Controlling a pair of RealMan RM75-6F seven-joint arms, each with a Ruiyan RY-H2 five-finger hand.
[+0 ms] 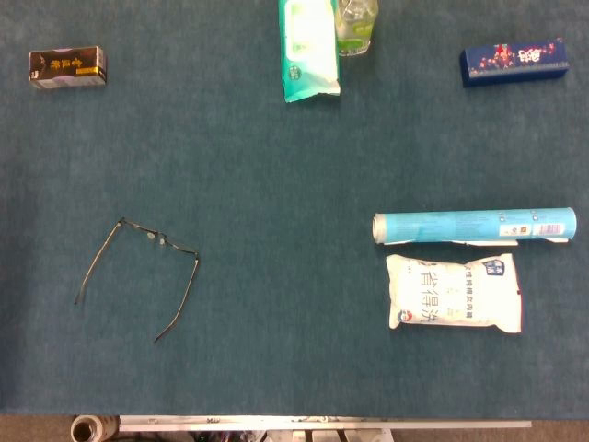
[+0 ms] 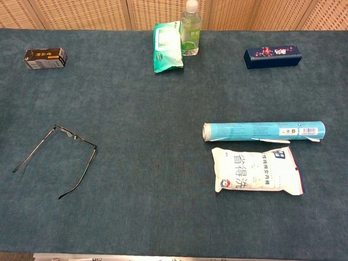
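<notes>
**Glasses lie open on the cloth**

We see thin dark wire-framed spectacles (image 1: pixel 138 272) (image 2: pixel 57 159) on the left of the blue-green felt table (image 1: pixel 276 184), arms unfolded toward us, lenses clear. Neither of our hands shows in either view, so we cannot tell their grasp.

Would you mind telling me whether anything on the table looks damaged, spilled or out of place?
Only one small oddity: the blue roll near the white pouch has a loose, ragged strip of wrap hanging along its lower edge. Nothing looks spilled, and the glasses lie open, seemingly intact.
</notes>
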